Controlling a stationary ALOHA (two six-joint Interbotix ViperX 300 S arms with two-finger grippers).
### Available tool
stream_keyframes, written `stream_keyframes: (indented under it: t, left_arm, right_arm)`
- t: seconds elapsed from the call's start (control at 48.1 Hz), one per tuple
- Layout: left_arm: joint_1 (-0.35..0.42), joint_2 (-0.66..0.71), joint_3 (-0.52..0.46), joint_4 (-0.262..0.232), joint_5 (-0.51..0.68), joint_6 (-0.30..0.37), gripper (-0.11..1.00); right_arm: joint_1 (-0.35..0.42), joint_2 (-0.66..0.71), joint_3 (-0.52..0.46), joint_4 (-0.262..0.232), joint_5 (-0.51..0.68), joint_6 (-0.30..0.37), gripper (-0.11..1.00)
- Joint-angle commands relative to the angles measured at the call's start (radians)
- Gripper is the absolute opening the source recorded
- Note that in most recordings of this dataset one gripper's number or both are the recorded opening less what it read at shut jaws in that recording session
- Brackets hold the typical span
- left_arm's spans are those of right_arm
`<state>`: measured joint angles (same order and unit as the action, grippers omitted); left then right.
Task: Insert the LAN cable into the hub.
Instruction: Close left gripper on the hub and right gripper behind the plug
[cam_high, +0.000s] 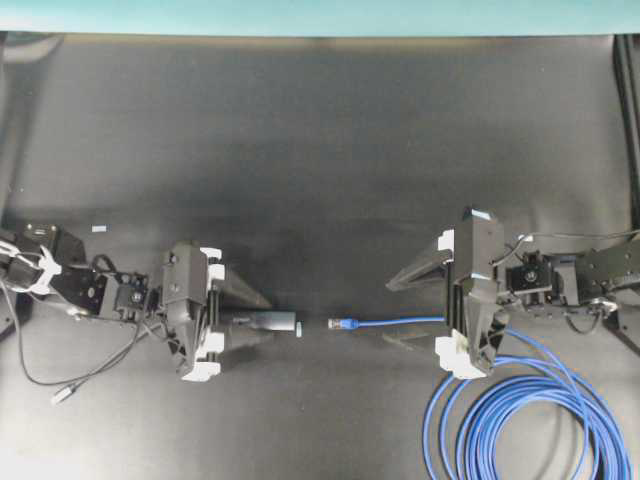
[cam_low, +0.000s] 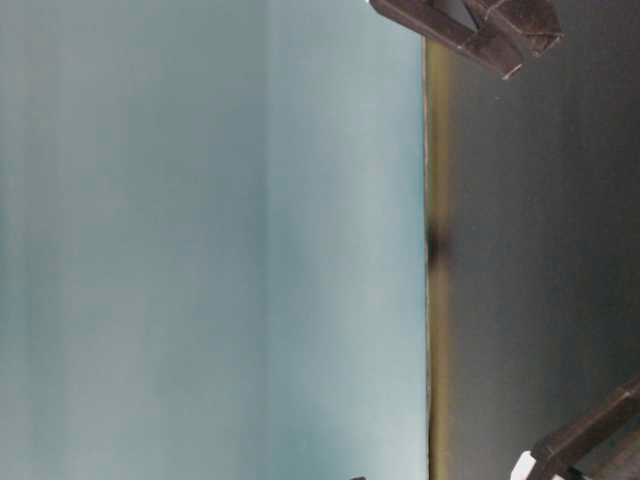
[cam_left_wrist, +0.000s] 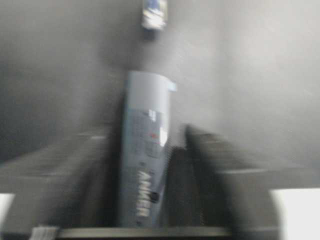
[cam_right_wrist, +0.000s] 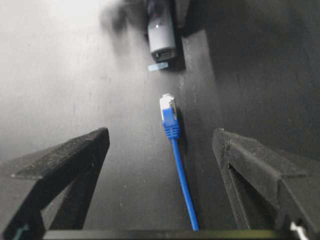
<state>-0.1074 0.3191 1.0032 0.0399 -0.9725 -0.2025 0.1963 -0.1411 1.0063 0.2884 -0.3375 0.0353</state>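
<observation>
The hub (cam_high: 272, 322), a slim grey bar, lies on the black mat with its white end toward the right. My left gripper (cam_high: 262, 322) is shut on the hub's rear half. In the blurred left wrist view the hub (cam_left_wrist: 145, 150) sits between both dark fingers (cam_left_wrist: 210, 165) of the left gripper (cam_left_wrist: 149, 131). The LAN cable's plug (cam_high: 340, 322) lies a short gap from the hub's end, in line with it. The blue coil (cam_high: 520, 410) rests at the front right. My right gripper (cam_high: 400, 315) is wide open astride the LAN cable (cam_right_wrist: 182, 180), touching nothing; the plug (cam_right_wrist: 168, 112) points at the hub (cam_right_wrist: 161, 30).
A thin grey cord ending in a silver plug (cam_high: 62, 395) trails at the front left. A small pale tag (cam_right_wrist: 157, 66) lies by the hub's end and another (cam_high: 98, 228) at the left. The teal wall (cam_high: 320, 15) borders the mat's far edge.
</observation>
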Motion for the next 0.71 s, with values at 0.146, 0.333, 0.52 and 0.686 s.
stream_keyframes:
  t: [0.146, 0.333, 0.52, 0.686]
  left_arm:
    - [-0.017, -0.023, -0.005, 0.005, -0.009, 0.044, 0.28]
    - [-0.014, -0.12, -0.025, 0.005, 0.094, 0.048, 0.28]
    - [-0.011, -0.227, -0.035, 0.005, 0.222, 0.046, 0.28]
    - [-0.008, -0.259, -0.052, 0.005, 0.281, 0.046, 0.28]
  right_arm:
    - [0.008, 0.018, -0.008, 0.002, -0.006, 0.002, 0.81]
    - [0.017, 0.13, -0.017, 0.002, -0.049, 0.0, 0.81]
    - [0.017, 0.244, -0.044, 0.002, -0.178, -0.003, 0.8]
    - [0.017, 0.305, -0.077, 0.003, -0.245, -0.008, 0.78]
